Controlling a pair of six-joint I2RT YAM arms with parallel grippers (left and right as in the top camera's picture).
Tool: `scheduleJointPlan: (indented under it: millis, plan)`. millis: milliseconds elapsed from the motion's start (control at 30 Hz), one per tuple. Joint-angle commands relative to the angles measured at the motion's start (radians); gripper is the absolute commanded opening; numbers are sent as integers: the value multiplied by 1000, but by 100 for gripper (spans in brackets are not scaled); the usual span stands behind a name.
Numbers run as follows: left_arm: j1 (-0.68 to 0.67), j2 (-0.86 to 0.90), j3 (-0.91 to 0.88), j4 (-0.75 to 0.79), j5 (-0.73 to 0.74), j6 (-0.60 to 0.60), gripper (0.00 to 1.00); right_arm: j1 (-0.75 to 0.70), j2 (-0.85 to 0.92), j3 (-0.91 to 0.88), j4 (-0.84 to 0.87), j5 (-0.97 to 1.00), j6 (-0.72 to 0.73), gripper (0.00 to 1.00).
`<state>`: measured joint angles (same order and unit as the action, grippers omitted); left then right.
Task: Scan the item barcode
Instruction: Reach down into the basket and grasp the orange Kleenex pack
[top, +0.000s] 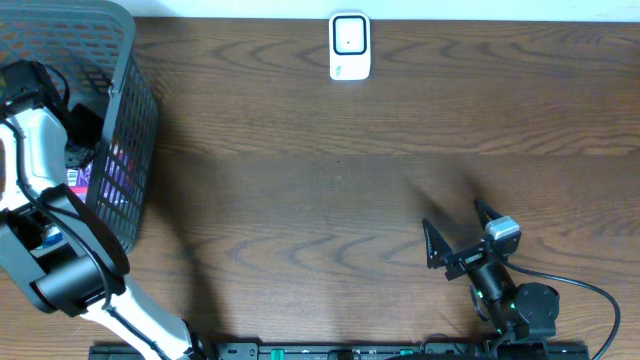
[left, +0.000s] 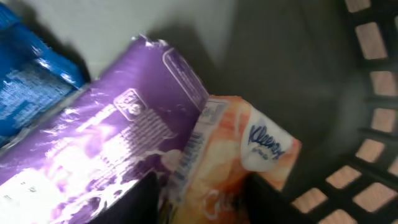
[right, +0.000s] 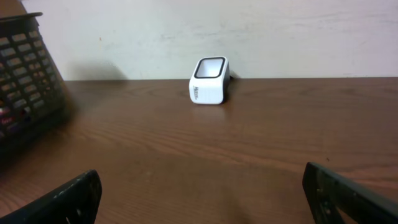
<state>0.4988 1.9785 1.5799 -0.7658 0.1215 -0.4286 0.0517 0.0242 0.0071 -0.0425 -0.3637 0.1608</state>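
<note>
Kleenex pack (left: 239, 165): down in the basket (top: 135, 120), leaning on a purple packet (left: 106, 143), barcode strip showing along its edge. Left end effector (left: 202, 200) reaching in from above, one finger either side of the pack, gap narrowish to suit it. Can't tell if actually pinching. Makes sense though: no reading a code through that mesh. Right end effector (right: 202, 194) parked wide and empty over the counter (top: 300, 180), facing the white scanner (top: 350, 46), well apart from the basket. Probably just out of the way.
</note>
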Motion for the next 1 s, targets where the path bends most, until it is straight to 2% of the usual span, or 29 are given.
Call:
scheduleJointPlan:
  millis: [0,67,200,333,700,767,833,900,967]
  plan:
    - [-3,40,-9,-25,32,10,28,6,-5,-2,-5,-5,14,99]
    - [-3,29,-9,-27,33,9,8,6,-5,-2,-5,-5,14,99]
    - [-1,-16,-9,-30,32,8,7,6,-5,-2,-5,-5,14,99]
    - [2,-139,-9,-38,32,9,7,6,-5,-2,-5,-5,14,99]
    - [2,-607,-9,-69,34,5,7,6,-5,-2,-5,-5,14,99]
    - [-2,-671,-9,-87,113,4,7,6,-5,-2,-5,-5,14,99]
    - [-31,-734,-9,-82,313,5,7,6,-5,-2,-5,-5,14,99]
    - [-83,-764,-9,-66,404,5,7,6,-5,-2,-5,-5,14,99]
    - [-169,-789,-9,-56,421,7,7,6,-5,-2,-5,-5,14,99]
